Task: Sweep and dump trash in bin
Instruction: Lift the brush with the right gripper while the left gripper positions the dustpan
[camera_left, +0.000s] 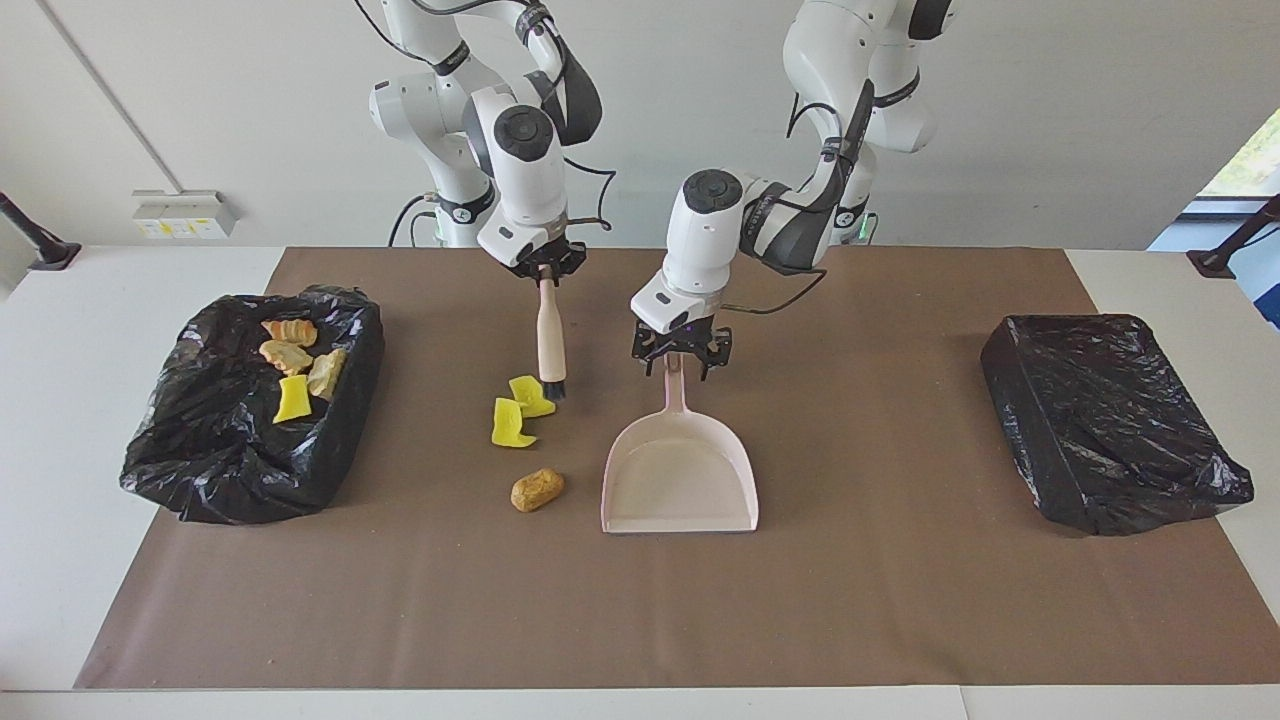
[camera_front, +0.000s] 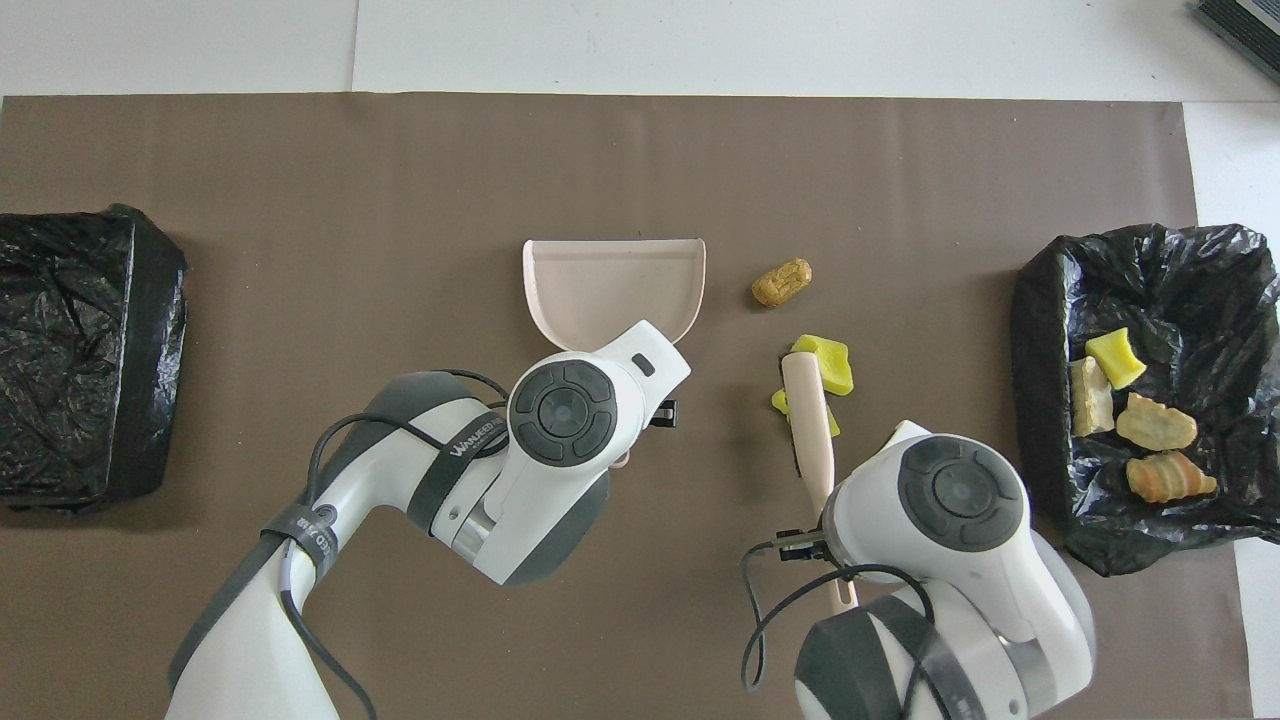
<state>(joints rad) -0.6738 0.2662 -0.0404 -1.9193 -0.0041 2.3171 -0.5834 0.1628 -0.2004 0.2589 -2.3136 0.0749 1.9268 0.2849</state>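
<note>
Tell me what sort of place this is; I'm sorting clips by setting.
Probably a robotics lab, not a home: two white robot arms mounted at a table, brown paper spread over it, and two bag-lined bins.

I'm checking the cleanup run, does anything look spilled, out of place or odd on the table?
Three pieces lie loose on the brown mat beside the dustpan, not in a bin: two yellow foam chunks and a golden-brown lump. The bin at the right arm's end holds four pieces. Nothing looks damaged or tipped.
</note>
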